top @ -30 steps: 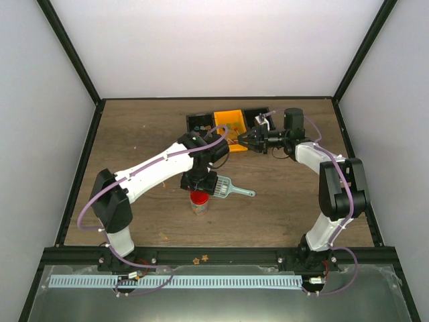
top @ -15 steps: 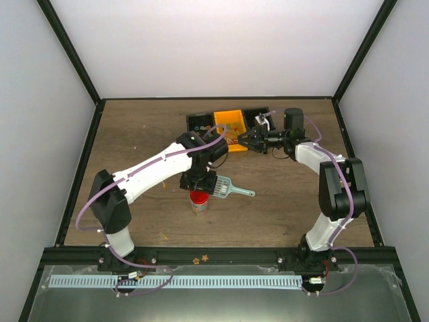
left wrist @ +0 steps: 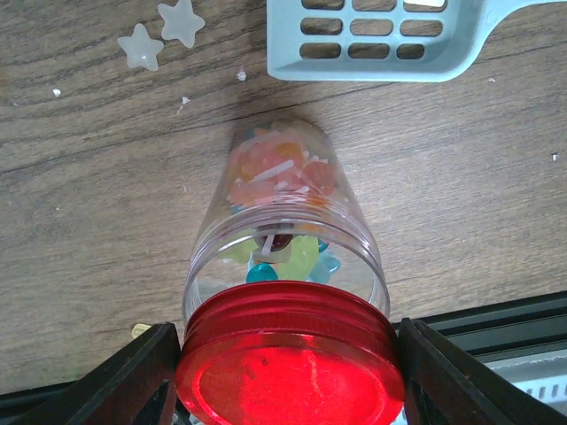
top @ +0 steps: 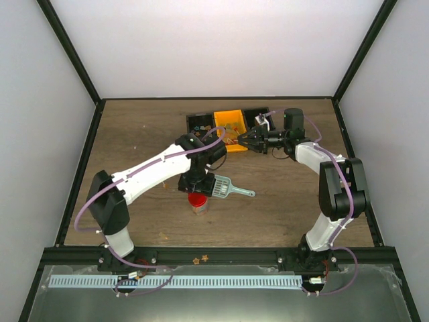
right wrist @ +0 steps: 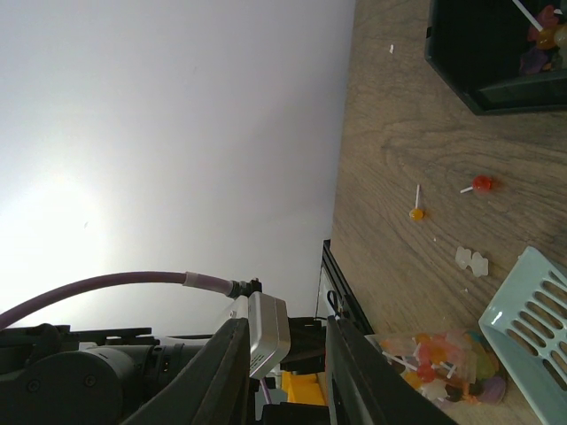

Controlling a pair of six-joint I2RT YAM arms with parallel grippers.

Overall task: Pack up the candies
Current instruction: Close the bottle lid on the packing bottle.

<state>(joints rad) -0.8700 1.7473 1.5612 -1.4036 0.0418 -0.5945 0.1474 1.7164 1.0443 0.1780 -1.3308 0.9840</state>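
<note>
While my left gripper (left wrist: 290, 359) clasps the red round screw lid (left wrist: 288, 394), the clear plastic jar (left wrist: 350, 235) just ahead holds the mixed candies (left wrist: 279, 177): packing seemingly near done, lid tightening left; two pale star pieces (left wrist: 161, 34) loose beyond.

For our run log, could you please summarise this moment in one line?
left gripper: closed on red lid | jar: upright, candies inside | right gripper: at yellow bin, grip unclear
</note>
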